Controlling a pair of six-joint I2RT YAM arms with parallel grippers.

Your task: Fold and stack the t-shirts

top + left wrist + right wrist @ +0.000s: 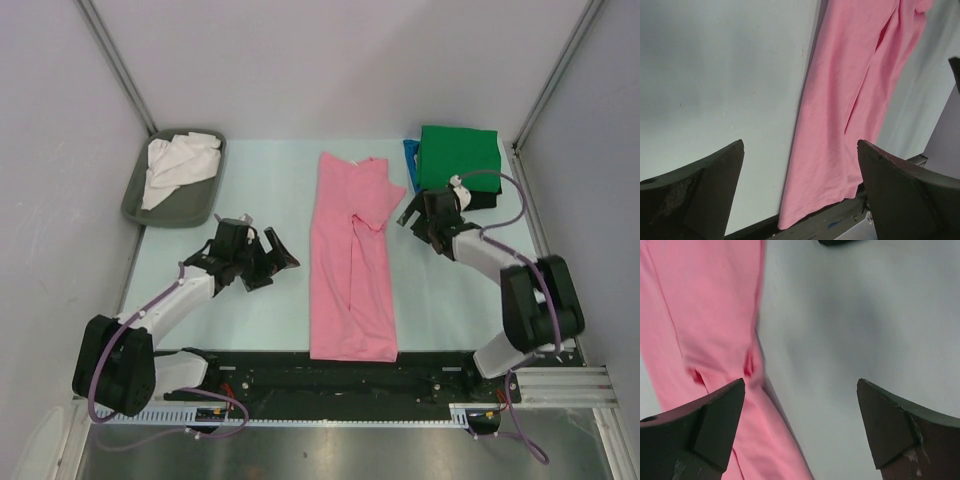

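The pink t-shirt (352, 270) lies folded in a long strip down the middle of the tabletop, its hem at the near edge. The left hand (272, 262) and right hand (415, 222) flank it, both spread wide and holding nothing. A green t-shirt (458, 157) tops the pile at the far right corner. A white t-shirt (178, 165) lies crumpled in the tray (135, 200) at the far left corner.

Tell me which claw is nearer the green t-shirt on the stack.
Right. The right claw hangs open just off the near-left corner of the green t-shirt; the left claw, also open, is on the other side of the pink t-shirt, well away from it.
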